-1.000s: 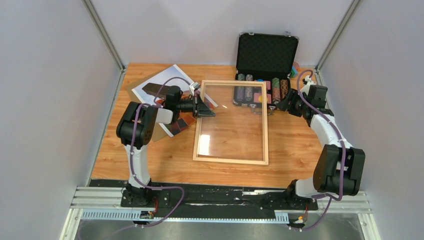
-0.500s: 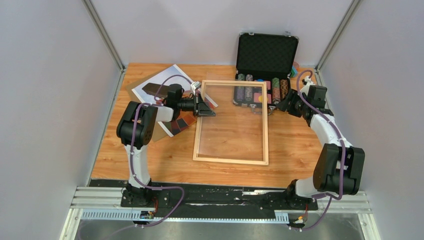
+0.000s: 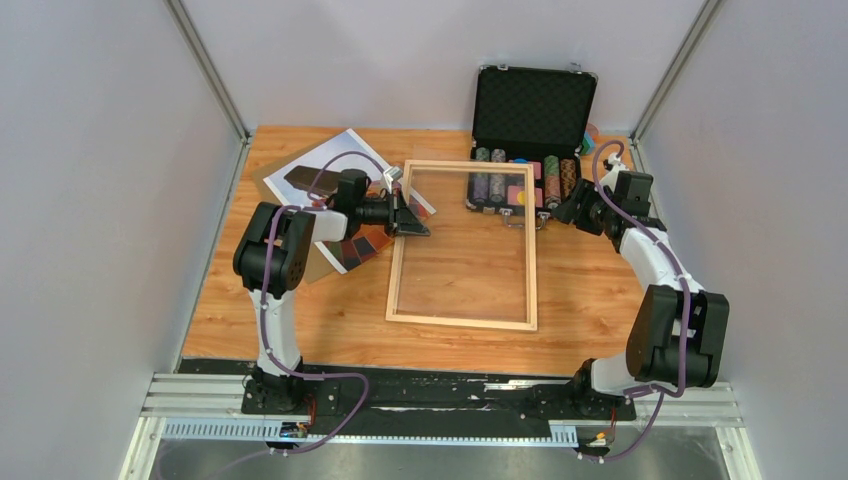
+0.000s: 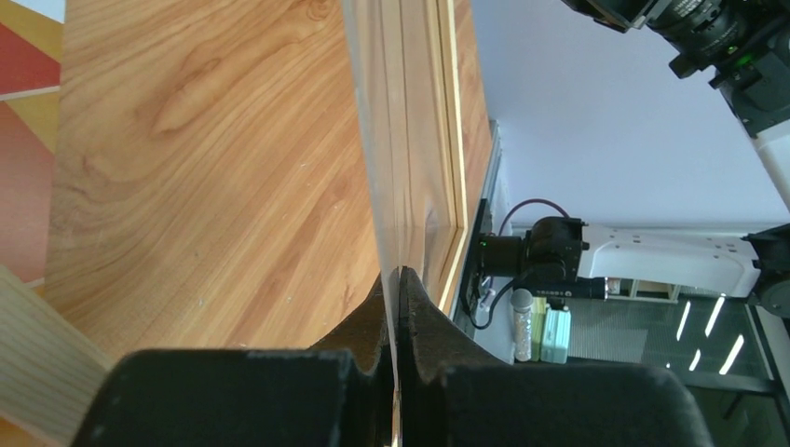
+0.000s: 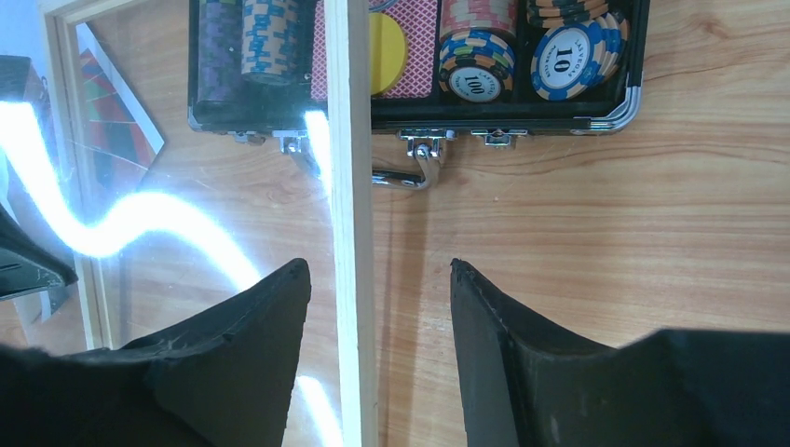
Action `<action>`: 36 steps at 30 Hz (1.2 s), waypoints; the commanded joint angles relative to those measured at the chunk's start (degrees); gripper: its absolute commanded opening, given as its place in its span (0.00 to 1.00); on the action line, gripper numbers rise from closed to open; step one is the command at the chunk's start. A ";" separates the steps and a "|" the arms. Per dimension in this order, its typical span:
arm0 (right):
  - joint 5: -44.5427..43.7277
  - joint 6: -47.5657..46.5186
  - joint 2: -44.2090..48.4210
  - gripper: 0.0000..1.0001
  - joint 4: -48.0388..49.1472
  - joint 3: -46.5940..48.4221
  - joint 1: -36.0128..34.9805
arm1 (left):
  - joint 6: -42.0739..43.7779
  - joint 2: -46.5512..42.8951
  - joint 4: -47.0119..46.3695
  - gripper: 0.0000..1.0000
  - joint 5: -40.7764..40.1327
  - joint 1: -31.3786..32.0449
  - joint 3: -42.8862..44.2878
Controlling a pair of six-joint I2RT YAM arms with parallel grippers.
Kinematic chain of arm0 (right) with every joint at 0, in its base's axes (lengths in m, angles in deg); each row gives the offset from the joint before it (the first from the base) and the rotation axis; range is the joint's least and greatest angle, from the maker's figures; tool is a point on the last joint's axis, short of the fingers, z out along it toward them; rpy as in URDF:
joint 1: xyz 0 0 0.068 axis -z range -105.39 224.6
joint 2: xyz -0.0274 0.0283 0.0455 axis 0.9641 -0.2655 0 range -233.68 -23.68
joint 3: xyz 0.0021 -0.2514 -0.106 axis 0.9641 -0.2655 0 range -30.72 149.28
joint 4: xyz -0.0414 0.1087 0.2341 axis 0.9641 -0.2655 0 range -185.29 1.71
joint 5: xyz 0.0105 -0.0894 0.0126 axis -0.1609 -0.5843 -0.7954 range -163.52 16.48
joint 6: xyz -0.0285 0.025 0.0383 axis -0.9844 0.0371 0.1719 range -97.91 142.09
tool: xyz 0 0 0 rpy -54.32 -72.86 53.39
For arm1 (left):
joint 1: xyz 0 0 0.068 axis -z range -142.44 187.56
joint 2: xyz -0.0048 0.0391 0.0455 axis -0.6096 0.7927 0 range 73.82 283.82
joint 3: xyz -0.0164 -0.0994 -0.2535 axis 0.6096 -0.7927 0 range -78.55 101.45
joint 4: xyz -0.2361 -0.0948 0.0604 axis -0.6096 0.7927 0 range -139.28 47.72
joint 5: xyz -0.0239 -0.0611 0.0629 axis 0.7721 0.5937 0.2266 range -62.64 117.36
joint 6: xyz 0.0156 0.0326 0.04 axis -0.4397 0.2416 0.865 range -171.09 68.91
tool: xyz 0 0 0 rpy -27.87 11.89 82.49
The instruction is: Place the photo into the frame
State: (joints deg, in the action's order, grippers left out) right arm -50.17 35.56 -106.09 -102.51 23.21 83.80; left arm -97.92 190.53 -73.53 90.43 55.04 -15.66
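Observation:
The light-wood frame [image 3: 462, 321] is mid-table, its far right part over the chip case. My left gripper [image 3: 409, 223] is at its left rail about midway along, shut on the edge of the thin clear pane [image 4: 377, 186], which runs edge-on between the jaws [image 4: 399, 275] beside the frame rail [image 4: 424, 112]. The photo [image 3: 340, 158], balloon side up, lies at the back left, partly under the left arm. Its coloured stripes show in the left wrist view [image 4: 23, 121]. My right gripper [image 3: 552, 213] is open, and its fingers are to the right of the frame's right rail [image 5: 352, 186] without touching it [image 5: 379, 265].
An open black chip case [image 3: 534, 100] with stacked chips and cards stands at the back right, partly under the frame's far right corner; its latches show in the right wrist view [image 5: 419, 149]. A brown backing board [image 3: 318, 266] lies under the photo. Grey walls enclose the table.
The bright glare on the pane's near left part has gone, so the pane's tilt has changed a little. The left gripper has shifted slightly. The right arm has not moved.

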 commanded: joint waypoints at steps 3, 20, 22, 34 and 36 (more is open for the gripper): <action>1.16 0.24 -0.03 0.56 2.18 0.05 0.21 | 6.23 -0.33 5.85 0.00 -2.41 0.63 3.16; 1.29 0.24 -0.38 0.56 2.17 0.11 0.12 | 9.03 0.14 13.53 0.00 -6.65 1.09 4.53; 1.34 0.24 -0.41 0.56 2.13 0.08 0.08 | 9.40 0.25 14.03 0.00 -6.61 1.27 4.94; 1.26 0.15 -0.73 0.56 2.15 0.12 0.04 | 8.05 -0.39 11.22 0.00 -4.87 1.66 4.44; 1.26 0.10 -0.73 0.56 2.18 0.12 0.04 | 6.32 -0.41 9.64 0.00 -3.94 1.68 4.12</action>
State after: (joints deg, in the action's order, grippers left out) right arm -49.78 35.54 -106.16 -102.49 23.21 83.80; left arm -90.12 190.53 -59.67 84.11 55.98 -12.38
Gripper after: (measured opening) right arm 0.557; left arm 0.007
